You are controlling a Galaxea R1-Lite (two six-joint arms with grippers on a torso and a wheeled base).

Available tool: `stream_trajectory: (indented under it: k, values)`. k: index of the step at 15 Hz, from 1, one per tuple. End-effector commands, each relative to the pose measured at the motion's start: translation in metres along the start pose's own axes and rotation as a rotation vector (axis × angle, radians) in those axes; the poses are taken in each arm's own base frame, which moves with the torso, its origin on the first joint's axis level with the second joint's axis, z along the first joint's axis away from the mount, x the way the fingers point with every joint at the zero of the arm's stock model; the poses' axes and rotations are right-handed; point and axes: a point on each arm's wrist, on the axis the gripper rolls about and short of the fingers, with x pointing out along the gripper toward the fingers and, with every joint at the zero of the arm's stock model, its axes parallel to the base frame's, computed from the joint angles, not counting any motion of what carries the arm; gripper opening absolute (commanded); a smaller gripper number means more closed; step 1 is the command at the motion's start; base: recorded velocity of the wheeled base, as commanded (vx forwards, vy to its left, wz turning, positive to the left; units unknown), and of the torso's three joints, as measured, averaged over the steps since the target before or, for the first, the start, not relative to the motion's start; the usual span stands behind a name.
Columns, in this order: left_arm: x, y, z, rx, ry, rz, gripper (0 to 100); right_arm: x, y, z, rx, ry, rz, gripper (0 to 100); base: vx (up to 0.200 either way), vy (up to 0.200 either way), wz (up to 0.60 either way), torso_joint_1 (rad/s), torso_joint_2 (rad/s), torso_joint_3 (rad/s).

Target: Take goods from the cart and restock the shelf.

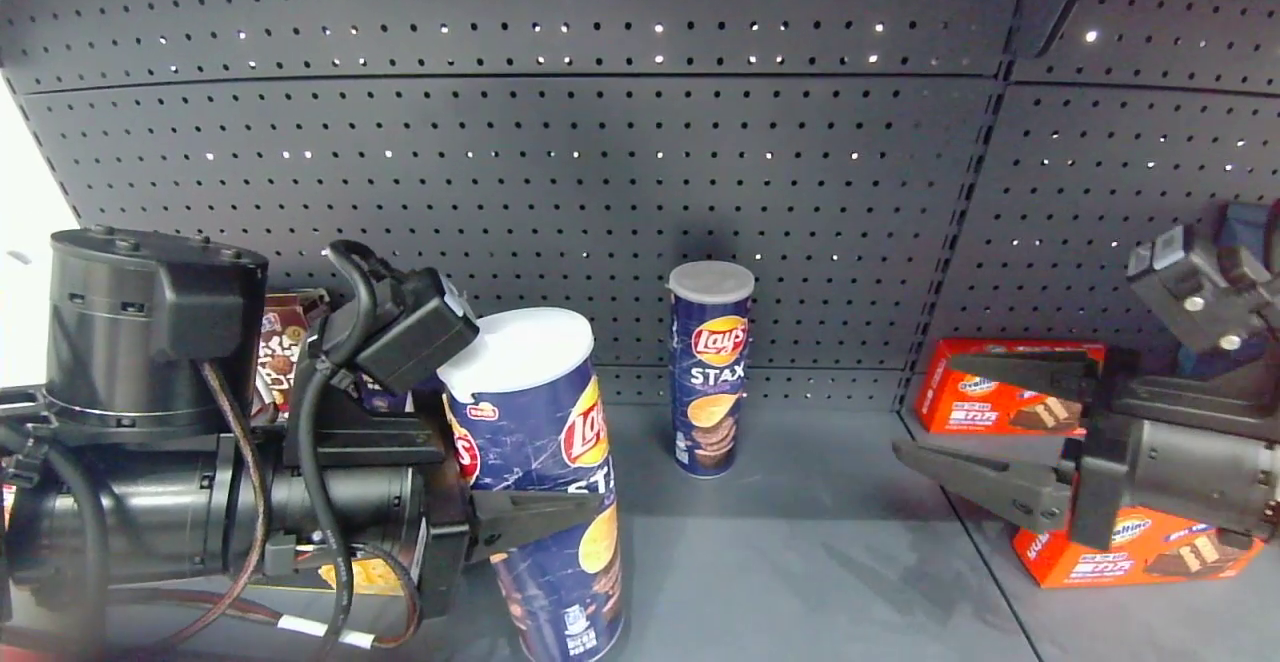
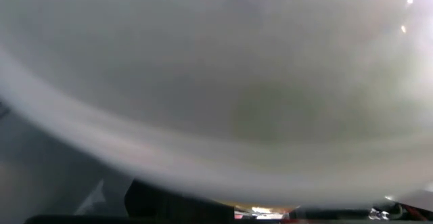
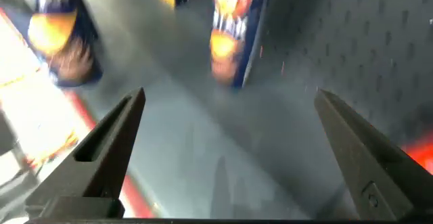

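Note:
A blue chips can (image 1: 535, 442) with a white lid stands tilted at the shelf's front left, and my left gripper (image 1: 545, 502) is shut around its middle. The can's lid (image 2: 216, 102) sits right against the left wrist camera. A second, matching can (image 1: 710, 372) stands upright at the back of the shelf, against the pegboard. My right gripper (image 1: 925, 407) hovers open at the right, above the shelf floor, with nothing between its fingers (image 3: 101, 156). From the right wrist, the standing can (image 3: 233, 28) and the held can (image 3: 64, 34) lie beyond the open gripper (image 3: 230, 94).
Two orange snack boxes (image 1: 1000, 382) (image 1: 1140, 552) lie on the shelf's right side, under and behind my right arm. A brown chocolate box (image 1: 282, 342) stands behind my left arm. Bare grey shelf floor (image 1: 800, 542) lies between the cans and the boxes. A pegboard wall (image 1: 600, 192) closes the back.

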Motion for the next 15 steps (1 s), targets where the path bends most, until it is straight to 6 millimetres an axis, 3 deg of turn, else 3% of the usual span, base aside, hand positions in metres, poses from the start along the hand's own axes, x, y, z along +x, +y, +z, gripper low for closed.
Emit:
stream_trajectory:
  k: [1,7,15]
  values:
    - [0.000,0.000,0.000,-0.001,0.000,0.002,0,0.043,-0.009,-0.014,0.004,0.023,0.007,100,0.000,0.000,0.00,0.000,0.00,0.000]
    - [-0.004,0.009,-0.002,-0.017,-0.002,0.038,0,0.091,-0.010,-0.033,-0.007,-0.013,0.080,100,0.000,0.000,0.00,0.000,0.00,0.000]
    - [-0.003,0.010,-0.001,-0.017,-0.002,0.040,0,0.113,-0.014,-0.045,-0.004,0.005,0.131,100,0.000,0.000,0.00,0.000,0.00,0.000]
